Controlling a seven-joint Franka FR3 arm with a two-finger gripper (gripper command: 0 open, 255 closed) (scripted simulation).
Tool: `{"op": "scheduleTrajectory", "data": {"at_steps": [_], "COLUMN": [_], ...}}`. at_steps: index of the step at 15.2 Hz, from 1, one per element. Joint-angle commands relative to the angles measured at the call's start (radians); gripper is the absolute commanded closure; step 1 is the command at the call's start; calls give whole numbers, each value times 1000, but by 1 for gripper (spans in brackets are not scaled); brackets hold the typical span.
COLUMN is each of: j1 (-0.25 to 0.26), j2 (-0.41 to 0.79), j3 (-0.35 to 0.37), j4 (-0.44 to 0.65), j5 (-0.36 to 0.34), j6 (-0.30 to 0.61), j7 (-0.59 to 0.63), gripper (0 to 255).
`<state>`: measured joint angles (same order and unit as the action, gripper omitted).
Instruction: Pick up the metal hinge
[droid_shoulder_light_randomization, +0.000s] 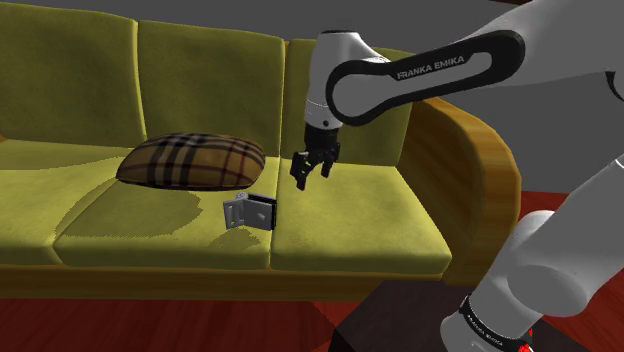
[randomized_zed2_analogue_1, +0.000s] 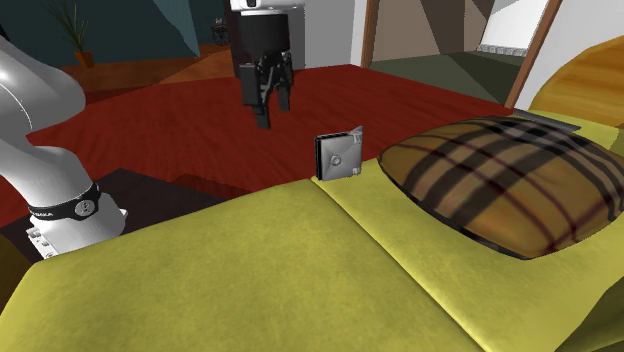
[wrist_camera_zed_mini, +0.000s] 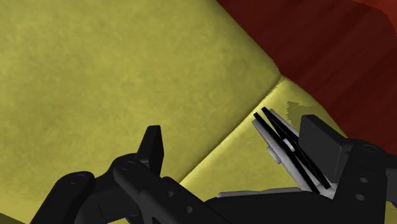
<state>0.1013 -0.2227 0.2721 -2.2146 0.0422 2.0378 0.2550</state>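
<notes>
Near the shoulder view's centre, the grey metal hinge stands on edge on the olive sofa seat; the gripper hovers up-right, fingers spread. Likely stiff, slick, thin: pinch across its leaves.

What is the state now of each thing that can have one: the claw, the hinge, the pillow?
Claw: open, empty, above the sofa.
Hinge: standing on edge on the sofa seat, not held.
Pillow: lying flat on the sofa, beside the hinge.
</notes>
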Motion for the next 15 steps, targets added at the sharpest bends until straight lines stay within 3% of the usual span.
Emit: {"op": "scheduleTrajectory", "data": {"at_steps": [1,8,15], "j1": [8,57,61], "j2": [75,334,375], "j3": [30,93,88], "j4": [51,236,187], "j5": [-31,-177,-202], "j6": [24,72,157], "j7": [43,187,209], "gripper": [0,0,0]}}
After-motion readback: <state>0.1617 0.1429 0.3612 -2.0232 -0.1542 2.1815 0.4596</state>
